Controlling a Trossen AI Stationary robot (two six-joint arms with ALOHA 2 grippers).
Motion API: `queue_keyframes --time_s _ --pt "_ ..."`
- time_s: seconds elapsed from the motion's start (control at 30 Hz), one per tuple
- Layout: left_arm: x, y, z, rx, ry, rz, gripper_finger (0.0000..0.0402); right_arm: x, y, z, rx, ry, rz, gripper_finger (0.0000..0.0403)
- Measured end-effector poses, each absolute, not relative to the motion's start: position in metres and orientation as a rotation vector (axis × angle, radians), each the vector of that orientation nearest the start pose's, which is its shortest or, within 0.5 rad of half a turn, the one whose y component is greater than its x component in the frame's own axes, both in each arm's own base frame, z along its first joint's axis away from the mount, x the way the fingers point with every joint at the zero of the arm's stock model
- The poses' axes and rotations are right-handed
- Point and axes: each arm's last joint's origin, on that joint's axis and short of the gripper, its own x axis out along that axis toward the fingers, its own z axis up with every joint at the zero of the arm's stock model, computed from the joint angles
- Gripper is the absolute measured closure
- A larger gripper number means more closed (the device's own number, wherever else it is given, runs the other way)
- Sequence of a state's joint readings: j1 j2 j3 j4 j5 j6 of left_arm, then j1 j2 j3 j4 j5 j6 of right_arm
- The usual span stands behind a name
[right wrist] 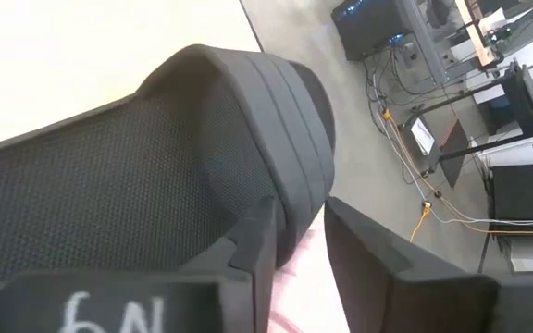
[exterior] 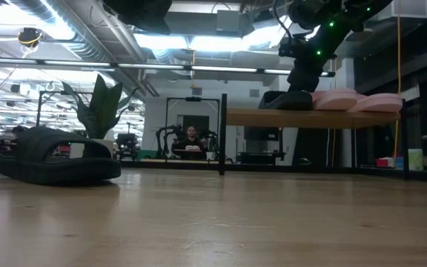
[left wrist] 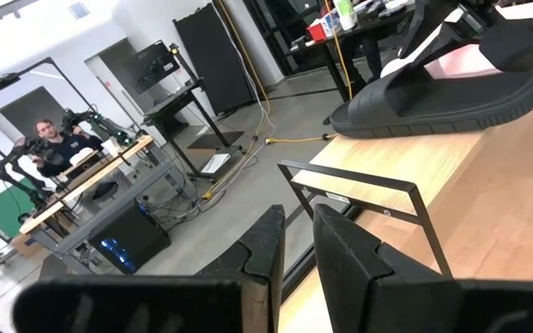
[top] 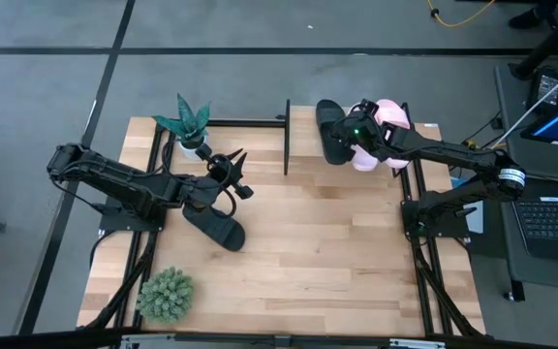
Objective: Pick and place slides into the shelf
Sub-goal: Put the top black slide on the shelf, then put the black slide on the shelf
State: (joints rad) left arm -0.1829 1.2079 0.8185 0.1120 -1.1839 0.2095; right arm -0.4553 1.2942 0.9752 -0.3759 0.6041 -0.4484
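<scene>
- right gripper (top: pixel 356 131) sits over the shelf (top: pixel 303 116) at the far edge of the table (top: pixel 298 242); in the right wrist view its fingers (right wrist: pixel 257 236) are parted at the strap edge of a black slide (right wrist: pixel 155 157), opening, not clenched on it
- that black slide (top: pixel 329 131) lies on the shelf, long axis running near-to-far across the board; which end is the toe I can't tell
- pink slides (top: pixel 387 131) sit just beside it on the shelf, toward the right side, partly under the right arm
- second black slide (top: pixel 216 228) lies on the table, left of centre, long axis diagonal, near the left gripper (top: pixel 235 174)
- left gripper off the slide, above the table; left wrist view shows fingers (left wrist: pixel 266 250) close together with a narrow gap, gripping nothing
- low view only: shelf board (exterior: pixel 310 117) raised on posts, pink slides (exterior: pixel 358 100) flat on top, table slide (exterior: pixel 58 156) resting sole-down
- potted plant (top: pixel 187 121) far left, spiky green ball plant (top: pixel 166 294) near left
</scene>
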Motion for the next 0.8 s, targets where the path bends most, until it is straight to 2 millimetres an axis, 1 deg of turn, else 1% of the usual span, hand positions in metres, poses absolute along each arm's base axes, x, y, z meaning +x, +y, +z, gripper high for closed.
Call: queue_keyframes --time_s 0.17,0.4,0.47,0.67,0.8 --pt "0.252 -0.019 0.291 0.374 0.329 0.970 0.0349 0.235 -0.133 0.279 -0.441 0.940 -0.836 0.0292" --pt "0.252 -0.019 0.291 0.375 0.329 0.970 0.0349 0.236 -0.134 0.280 -0.440 0.924 -0.839 0.0288" --pt "0.252 -0.019 0.291 0.375 0.329 0.970 0.0349 0.237 -0.134 0.284 -0.439 0.914 -0.842 0.0288" --pt "0.252 -0.019 0.291 0.375 0.329 0.970 0.0349 0.240 -0.135 0.304 -0.430 0.865 -0.855 0.0288" --pt "0.252 -0.019 0.291 0.375 0.330 0.970 0.0349 0.240 -0.133 0.311 -0.372 0.851 -0.796 0.0288"
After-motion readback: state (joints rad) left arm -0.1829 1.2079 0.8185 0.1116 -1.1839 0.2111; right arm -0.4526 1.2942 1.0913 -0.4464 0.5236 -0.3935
